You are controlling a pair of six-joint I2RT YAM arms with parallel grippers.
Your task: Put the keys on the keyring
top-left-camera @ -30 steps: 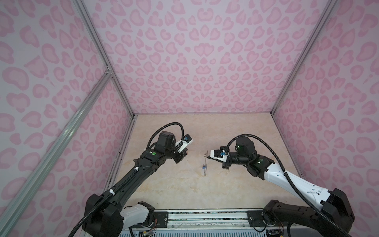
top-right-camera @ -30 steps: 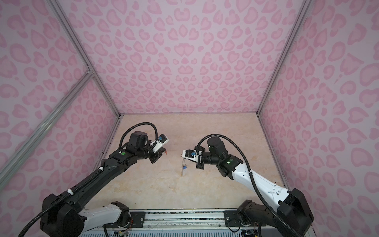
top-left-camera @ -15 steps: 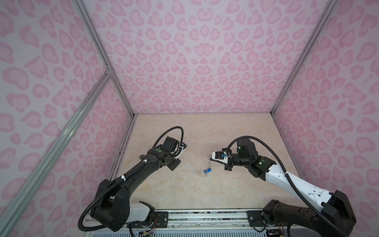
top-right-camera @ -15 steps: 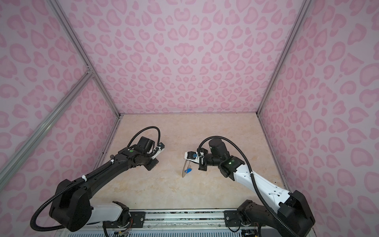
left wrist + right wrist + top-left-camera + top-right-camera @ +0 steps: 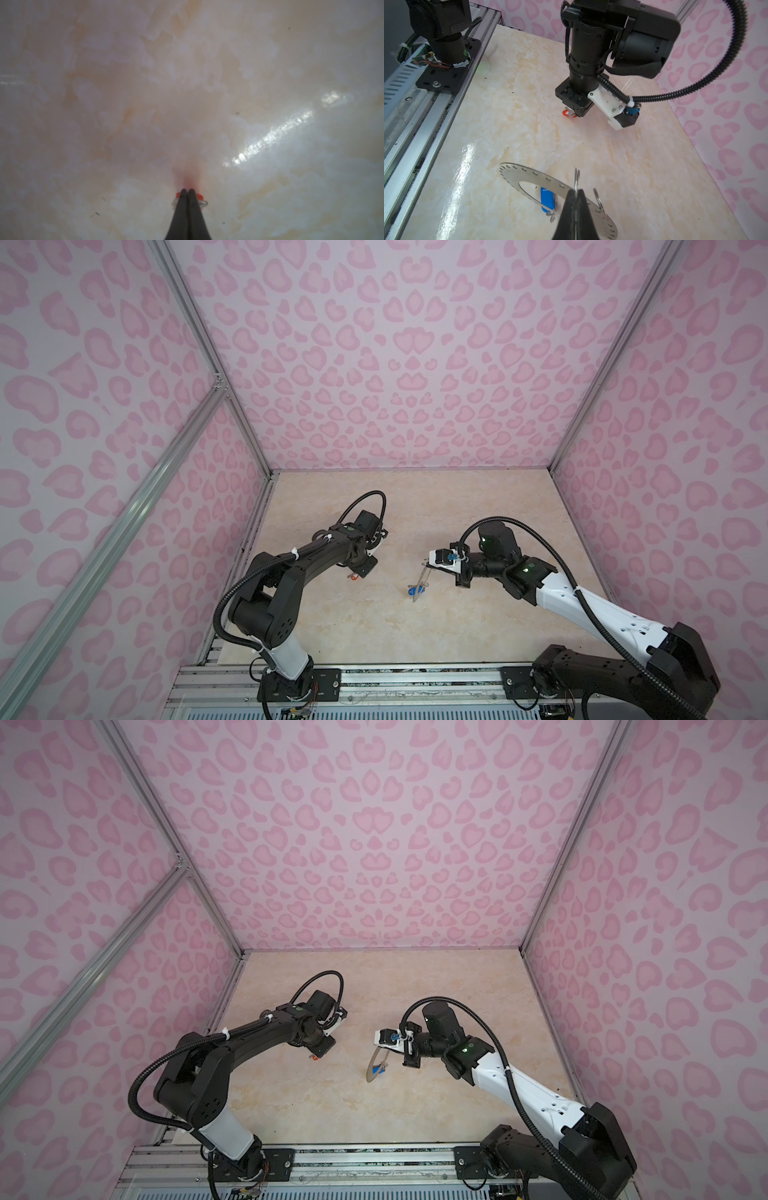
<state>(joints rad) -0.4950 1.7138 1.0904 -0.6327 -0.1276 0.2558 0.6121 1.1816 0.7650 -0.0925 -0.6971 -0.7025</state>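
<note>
While the right hand [image 5: 576, 190] grips the keyring [image 5: 529, 175] by a wire loop [image 5: 577, 176], the left hand [image 5: 187, 189] clamps the red-tagged key [image 5: 565, 113].

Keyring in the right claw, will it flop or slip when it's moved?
Probably stiff: the keyring looks flat and unbent though the right claw pinches only its rim. Likely slippery and apt to pivot: thin shiny metal in a narrow grip. The blue-tagged key that seems to hang from it may swing.

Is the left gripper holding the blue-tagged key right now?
No, the left gripper is shut on the red-tagged key; the blue-tagged key hangs by the keyring.
</note>
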